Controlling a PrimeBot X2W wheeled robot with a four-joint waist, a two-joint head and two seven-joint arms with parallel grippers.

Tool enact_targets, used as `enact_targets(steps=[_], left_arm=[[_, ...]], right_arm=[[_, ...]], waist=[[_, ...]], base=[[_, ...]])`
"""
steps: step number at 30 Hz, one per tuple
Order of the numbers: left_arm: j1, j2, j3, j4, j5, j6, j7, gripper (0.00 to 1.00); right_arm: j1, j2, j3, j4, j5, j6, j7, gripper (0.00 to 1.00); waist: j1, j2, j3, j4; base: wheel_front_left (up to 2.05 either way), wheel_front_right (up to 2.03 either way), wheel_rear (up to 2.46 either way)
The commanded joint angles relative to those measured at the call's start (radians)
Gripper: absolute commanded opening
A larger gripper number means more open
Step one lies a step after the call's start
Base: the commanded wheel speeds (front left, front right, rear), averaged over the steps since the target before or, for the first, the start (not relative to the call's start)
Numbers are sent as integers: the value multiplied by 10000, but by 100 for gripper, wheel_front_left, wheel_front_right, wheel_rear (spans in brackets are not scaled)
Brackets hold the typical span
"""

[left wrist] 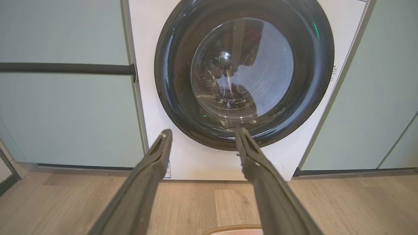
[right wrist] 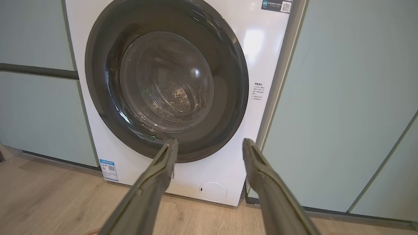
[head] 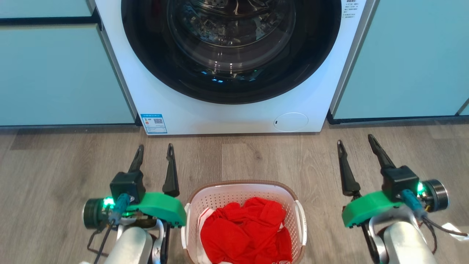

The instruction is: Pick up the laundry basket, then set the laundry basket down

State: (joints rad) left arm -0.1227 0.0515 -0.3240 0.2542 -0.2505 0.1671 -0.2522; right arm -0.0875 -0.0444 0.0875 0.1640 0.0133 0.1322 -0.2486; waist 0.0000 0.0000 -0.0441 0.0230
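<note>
Head view looks steeply down on the floor [head: 55, 161] before the washer [head: 227, 119]. Both wrist views sit low and near, facing it; all share its door [head: 231, 47].

The white perforated laundry basket [head: 220, 200] with a brown woven-look rim holds red cloth [head: 245, 231]; white washing machine [head: 227, 117], pale-green cabinets [head: 55, 73], wood-grain floor [head: 256, 157].

The left end effector [head: 155, 146] and right end effector [head: 355, 139] each have 2 long dark tapered fingers [head: 170, 172], a green shell [head: 161, 207], black block [head: 399, 182], green light [head: 108, 201], dark cables [head: 436, 226], silvery forearm [head: 406, 244].
</note>
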Motion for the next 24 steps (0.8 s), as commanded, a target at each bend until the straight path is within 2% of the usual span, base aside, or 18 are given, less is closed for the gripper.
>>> enact_targets(steps=[1, 4, 8, 12, 24], left_arm=[[-406, -11, 304, -227, -7, 12, -95, 100], [-422, -11, 325, 24, -4, 115, -95, 100], [-430, -11, 308, 359, -426, 22, -95, 100], [-460, -12, 309, 524, -751, -276, -95, 100], [-455, -12, 432, 639, -793, -70, -95, 100]], right_arm=[[-361, -69, 124, -203, 157, -15, -132, 100], [-330, -63, 52, 376, 1171, -15, -132, 100], [-423, -61, 186, 664, 1052, -15, -132, 100], [-467, -60, 216, 763, 1035, -15, -132, 100], [-493, -59, 385, 745, 1011, -15, -132, 100]], waist=[[0, 0, -3, -2], [0, 0, -11, -6], [0, 0, 2, -22], [0, 0, 10, -20], [0, 0, -31, -31]], base=[[0, 0, 0], [0, 0, 0], [0, 0, 0], [0, 0, 0], [0, 0, 0]])
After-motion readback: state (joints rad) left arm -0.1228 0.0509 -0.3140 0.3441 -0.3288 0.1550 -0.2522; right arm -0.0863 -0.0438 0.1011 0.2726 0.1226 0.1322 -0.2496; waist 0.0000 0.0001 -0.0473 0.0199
